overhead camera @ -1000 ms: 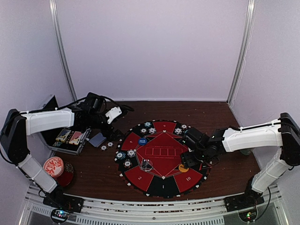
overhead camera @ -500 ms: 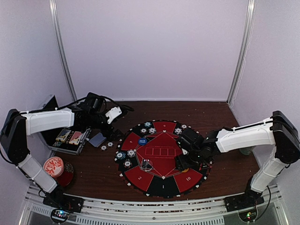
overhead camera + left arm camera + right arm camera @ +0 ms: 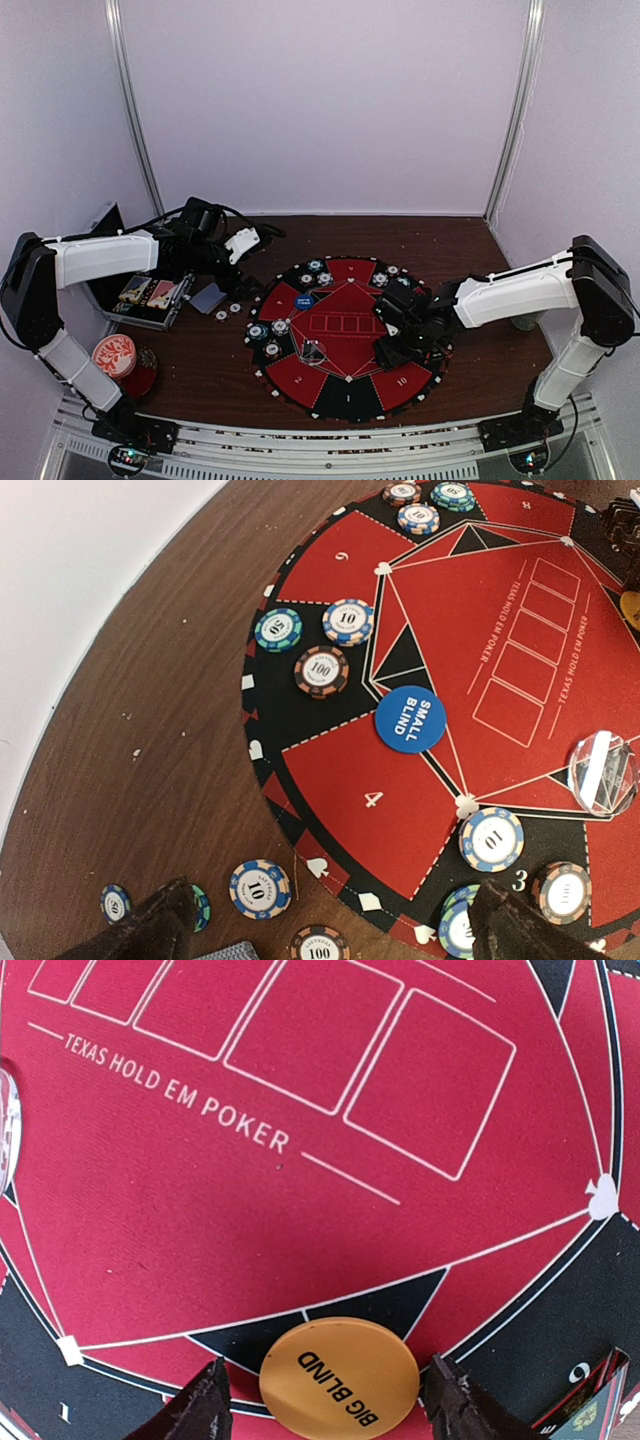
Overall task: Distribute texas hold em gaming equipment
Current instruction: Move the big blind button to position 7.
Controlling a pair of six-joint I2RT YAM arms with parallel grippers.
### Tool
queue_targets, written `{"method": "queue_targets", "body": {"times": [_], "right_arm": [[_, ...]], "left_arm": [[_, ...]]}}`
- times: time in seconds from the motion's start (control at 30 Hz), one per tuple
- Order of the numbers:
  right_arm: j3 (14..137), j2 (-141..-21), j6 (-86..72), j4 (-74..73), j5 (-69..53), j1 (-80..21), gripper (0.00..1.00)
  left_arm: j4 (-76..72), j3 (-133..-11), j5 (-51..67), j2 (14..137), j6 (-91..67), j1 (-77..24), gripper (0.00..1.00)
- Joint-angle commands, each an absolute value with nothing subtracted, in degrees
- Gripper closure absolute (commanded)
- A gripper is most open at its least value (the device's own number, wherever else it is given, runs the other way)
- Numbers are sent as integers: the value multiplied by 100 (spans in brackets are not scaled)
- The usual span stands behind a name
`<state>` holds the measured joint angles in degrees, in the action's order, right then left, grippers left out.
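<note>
An orange "BIG BLIND" disc (image 3: 339, 1380) lies flat on the round red-and-black mat (image 3: 350, 780), at the mat's near right. My right gripper (image 3: 327, 1385) is low over it and open, a finger on each side with a thin gap to the disc; in the top view the right gripper (image 3: 395, 350) covers the disc. My left gripper (image 3: 332, 910) hangs wide open and empty above the mat's left rim. Below it, poker chips (image 3: 260, 889) lie on the bare wood beside a grey-blue card (image 3: 208, 297). A blue "SMALL BLIND" disc (image 3: 408, 718) and more chips (image 3: 491, 838) sit on the mat.
An open case (image 3: 150, 293) with card boxes stands at the far left. A red-and-white patterned disc (image 3: 114, 353) lies near the table's front left corner. A clear round puck (image 3: 603, 770) rests on the mat's middle. White walls close in the back and sides.
My right gripper has slid left along the mat's near right onto the orange disc, and its jaws have narrowed around it. The left arm has not moved.
</note>
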<state>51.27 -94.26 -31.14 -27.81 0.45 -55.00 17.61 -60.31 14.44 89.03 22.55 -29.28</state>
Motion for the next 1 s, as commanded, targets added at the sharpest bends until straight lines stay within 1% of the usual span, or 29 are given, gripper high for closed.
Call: {"method": "queue_targets", "body": {"times": [0.0,0.13,0.37,0.47,0.6,0.8,0.97], "right_arm": [[5145,-9546,-3015,-2932,236,-5537,32],[5105,-9651,-2990,-2922,181,-5536,33],[5091,-9692,-2991,-2991,203,-5535,53],[5206,-9722,-2984,-3055,368,-5533,58],[5358,-9836,-2971,-3100,593,-5533,60],[5683,-9918,-3001,-3201,1112,-5505,60],[6156,-10078,-2914,-3210,1414,-5283,59]], "left_arm": [[1578,-5985,1564,8807,2250,-2892,2],[1575,-5977,1564,8789,2252,-2890,2],[1581,-5986,1564,8807,2250,-2892,2],[1575,-5987,1569,8796,2254,-2890,2],[1582,-5993,1548,8797,2250,-2889,2],[1578,-5994,1554,8831,2250,-2891,2],[1580,-5991,1556,8811,2250,-2891,2]]}}
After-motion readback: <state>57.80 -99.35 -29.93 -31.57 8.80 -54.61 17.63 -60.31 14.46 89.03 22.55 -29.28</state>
